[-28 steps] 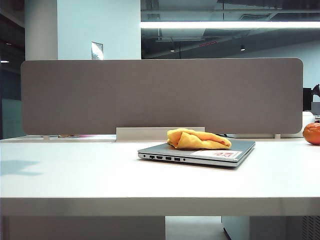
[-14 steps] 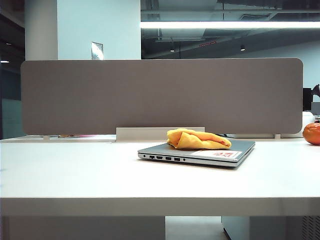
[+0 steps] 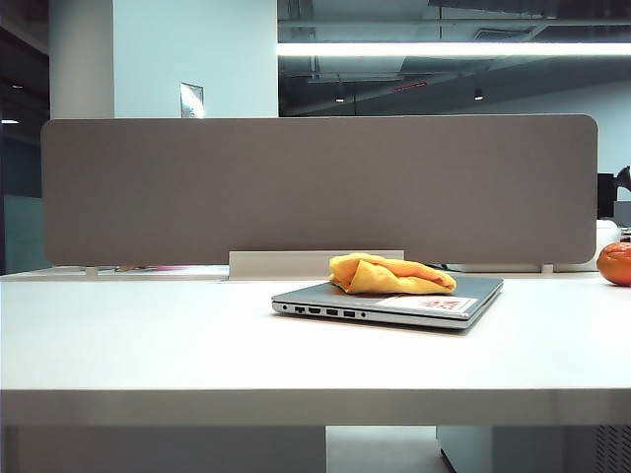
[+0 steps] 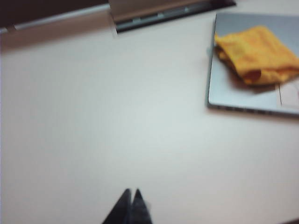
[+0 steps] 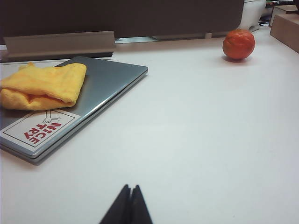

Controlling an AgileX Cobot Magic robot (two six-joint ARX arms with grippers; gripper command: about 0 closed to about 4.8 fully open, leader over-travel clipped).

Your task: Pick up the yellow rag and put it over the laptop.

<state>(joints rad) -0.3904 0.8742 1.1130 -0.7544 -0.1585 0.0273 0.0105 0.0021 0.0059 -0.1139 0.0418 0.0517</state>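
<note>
Yellow rag (image 3: 391, 274) lies bunched on the closed laptop (image 3: 463, 299), near the worktop's (image 3: 148, 345) back edge. Soft, light, limp; would sag and slide on the smooth lid, so best pinched at a raised fold. Left gripper (image 4: 131, 205) and right gripper (image 5: 127, 204) both closed, empty, well apart from it.

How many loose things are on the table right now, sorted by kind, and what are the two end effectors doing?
Laptop: 1
Yellow rag, lying on the laptop lid: 1
Orange fruit, far right of the table: 1
Total: 3
Left end effector: shut, above bare table beside the laptop, holding nothing.
Right end effector: shut, above bare table, holding nothing.
</note>
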